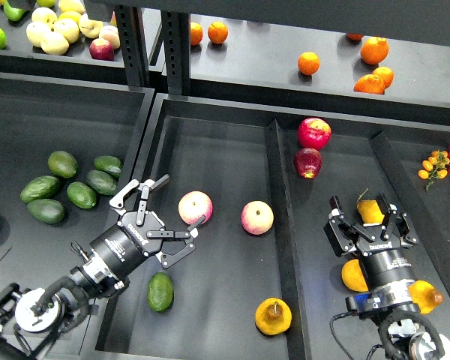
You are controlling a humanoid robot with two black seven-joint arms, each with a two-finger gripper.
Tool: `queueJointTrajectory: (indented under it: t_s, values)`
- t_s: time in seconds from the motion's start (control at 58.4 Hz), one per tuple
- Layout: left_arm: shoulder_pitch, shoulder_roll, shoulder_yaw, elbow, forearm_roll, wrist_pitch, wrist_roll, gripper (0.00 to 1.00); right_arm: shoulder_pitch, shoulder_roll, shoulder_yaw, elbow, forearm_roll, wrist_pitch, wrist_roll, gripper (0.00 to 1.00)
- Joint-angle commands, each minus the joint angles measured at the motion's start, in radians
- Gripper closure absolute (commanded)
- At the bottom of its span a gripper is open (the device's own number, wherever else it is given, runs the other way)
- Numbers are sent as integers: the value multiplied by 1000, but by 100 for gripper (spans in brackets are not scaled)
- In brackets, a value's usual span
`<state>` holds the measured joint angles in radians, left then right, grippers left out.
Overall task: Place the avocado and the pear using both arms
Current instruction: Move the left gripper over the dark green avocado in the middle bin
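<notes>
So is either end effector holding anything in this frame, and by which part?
Nothing is held. The left end effector is open beside a pink-yellow apple, not gripping it. The right end effector is open around a yellow-orange pear.

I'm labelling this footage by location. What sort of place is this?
Probably a mock grocery produce display: dark tiered bins sorted by fruit, with oranges on the upper shelf, avocados to the left and apples in the middle.

Left hand (pixel 171 210) open over middle bin, avocado (pixel 160 292) and pear (pixel 273 316) lying below it; right hand (pixel 370 214) open around a yellow fruit (pixel 370 212).
</notes>
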<state>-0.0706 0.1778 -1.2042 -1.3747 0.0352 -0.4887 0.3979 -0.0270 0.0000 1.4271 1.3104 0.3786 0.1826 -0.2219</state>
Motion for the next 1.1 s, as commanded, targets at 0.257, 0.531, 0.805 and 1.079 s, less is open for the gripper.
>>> queueJointTrajectory:
  t_s: [0.257, 0.531, 0.805, 1.079]
  values:
    - [-406, 364, 369, 11, 72, 0, 91, 1, 128, 0, 64, -33, -1, -141, 1, 1]
    - [-843, 425, 842, 16, 129, 0, 91, 1, 231, 0, 96, -92, -3, -184, 1, 1]
    - [-1218, 253, 1353, 89, 152, 0, 91, 1, 367, 0, 135, -198, -3, -253, -1, 1]
    - [-1282, 62, 1571, 212, 218, 0, 91, 1, 423, 0, 131, -229, -3, -250, -7, 1]
